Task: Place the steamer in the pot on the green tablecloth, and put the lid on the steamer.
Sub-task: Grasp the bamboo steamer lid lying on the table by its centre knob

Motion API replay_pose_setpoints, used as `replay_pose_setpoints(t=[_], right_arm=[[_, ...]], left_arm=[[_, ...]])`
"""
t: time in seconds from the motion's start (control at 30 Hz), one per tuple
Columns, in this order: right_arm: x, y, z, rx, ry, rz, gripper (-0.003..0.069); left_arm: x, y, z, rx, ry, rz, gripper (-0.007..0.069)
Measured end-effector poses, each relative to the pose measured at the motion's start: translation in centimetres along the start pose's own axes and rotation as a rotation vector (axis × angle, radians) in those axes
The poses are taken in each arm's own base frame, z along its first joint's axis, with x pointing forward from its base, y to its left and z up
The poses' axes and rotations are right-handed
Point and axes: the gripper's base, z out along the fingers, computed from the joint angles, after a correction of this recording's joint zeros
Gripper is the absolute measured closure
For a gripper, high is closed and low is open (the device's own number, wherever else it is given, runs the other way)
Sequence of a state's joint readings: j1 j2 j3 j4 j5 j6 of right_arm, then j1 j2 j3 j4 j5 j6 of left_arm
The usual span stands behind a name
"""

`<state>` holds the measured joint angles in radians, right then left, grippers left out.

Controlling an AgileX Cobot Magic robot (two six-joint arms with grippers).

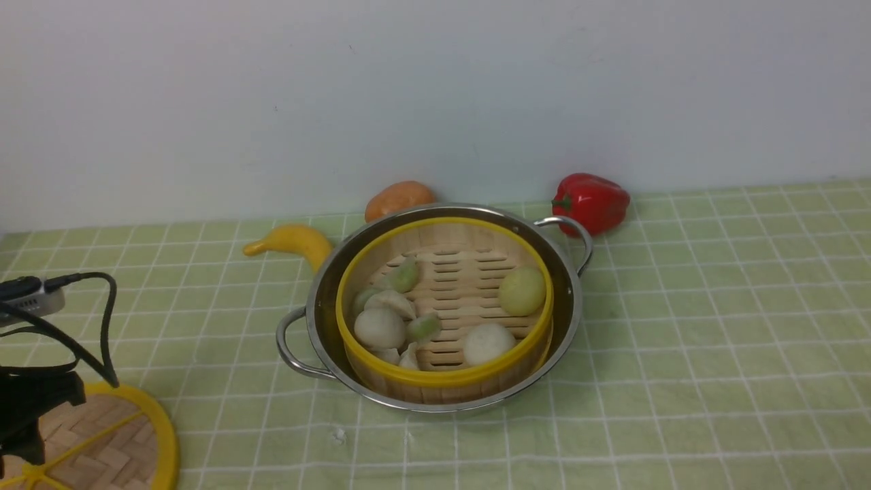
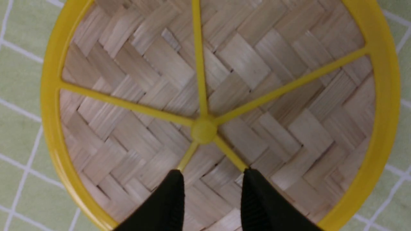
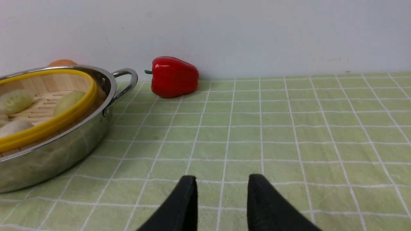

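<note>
The steamer (image 1: 444, 376), a bamboo basket with yellow rim bands, sits inside the shiny pot (image 1: 573, 299) on the green tablecloth (image 1: 714, 340), uncovered and holding several buns and dumplings. The lid (image 1: 126, 442) lies flat on the cloth at the near left, partly under my left arm (image 1: 30, 401). In the left wrist view the lid (image 2: 257, 64) fills the picture. My left gripper (image 2: 212, 173) hovers open just beside its centre hub, holding nothing. My right gripper (image 3: 221, 179) is open over bare cloth, to the right of the pot (image 3: 57, 154); it is out of the front view.
A red pepper (image 1: 592, 202) lies by the wall behind the pot's right handle. An orange fruit (image 1: 398, 199) and a yellow banana-like fruit (image 1: 292, 241) lie behind the pot to the left. A white wall bounds the far side.
</note>
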<state>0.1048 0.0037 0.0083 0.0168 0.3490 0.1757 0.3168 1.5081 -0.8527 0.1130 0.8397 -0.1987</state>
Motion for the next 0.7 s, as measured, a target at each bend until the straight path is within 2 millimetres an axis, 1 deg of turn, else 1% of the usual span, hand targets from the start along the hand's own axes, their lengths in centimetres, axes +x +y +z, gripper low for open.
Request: replay_pose_setpoints(t=[0.13,0.17,0.2,0.3,0.7], right_arm=[[0.0,0.0,0.0,0.0,0.0,0.002,0.0419],[0.0,0.0,0.0,0.0,0.0,0.002,0.0419],[0.0,0.0,0.0,0.0,0.0,0.003,0.0419],[0.0,0.0,0.0,0.0,0.0,0.003,0.0419],[0.0,0.0,0.0,0.0,0.0,0.003,0.0419]], left_arm=[[-0.4,-0.2,1.1,0.005,0.011,-0.012,0.0382],[-0.4,-0.2,1.1,0.006,0.01,-0.012,0.0382],[-0.5,-0.3,1.6,0.005,0.016,-0.021,0.0382],[-0.8,-0.3,2.1,0.005,0.009,-0.034,0.0382],[-0.8,-0.3,2.1,-0.001,0.01,-0.1,0.0382]])
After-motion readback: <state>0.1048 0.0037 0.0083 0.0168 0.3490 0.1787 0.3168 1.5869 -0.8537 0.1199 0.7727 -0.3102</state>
